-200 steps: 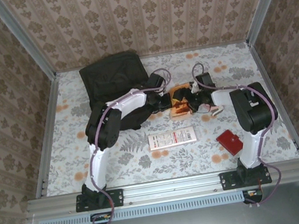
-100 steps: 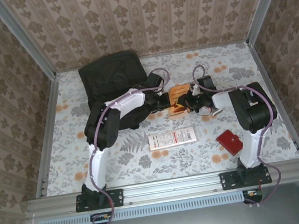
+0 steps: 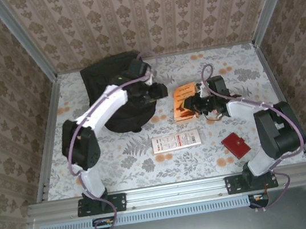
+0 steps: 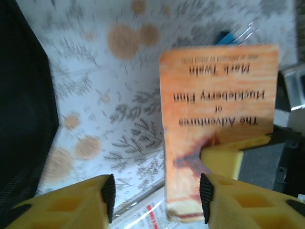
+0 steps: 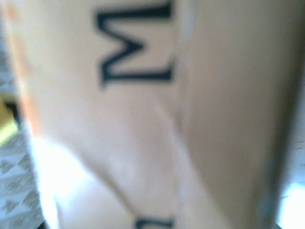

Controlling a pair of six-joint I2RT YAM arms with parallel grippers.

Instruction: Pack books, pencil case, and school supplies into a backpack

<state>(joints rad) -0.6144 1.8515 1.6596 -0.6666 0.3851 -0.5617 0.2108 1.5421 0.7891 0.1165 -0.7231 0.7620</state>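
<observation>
left claw [image 4: 157, 195] withdrew from book [image 4: 219, 109] — open

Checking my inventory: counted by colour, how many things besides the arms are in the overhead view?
Black: 1, the backpack
Orange: 1, the book
White with red print: 1, the flat printed pack
Red: 1, the small rectangular item
Total: 4

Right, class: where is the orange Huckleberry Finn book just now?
The orange book is right of centre above the table in the top view, gripped at its right edge by the right claw, with the black backpack to its left.
</observation>
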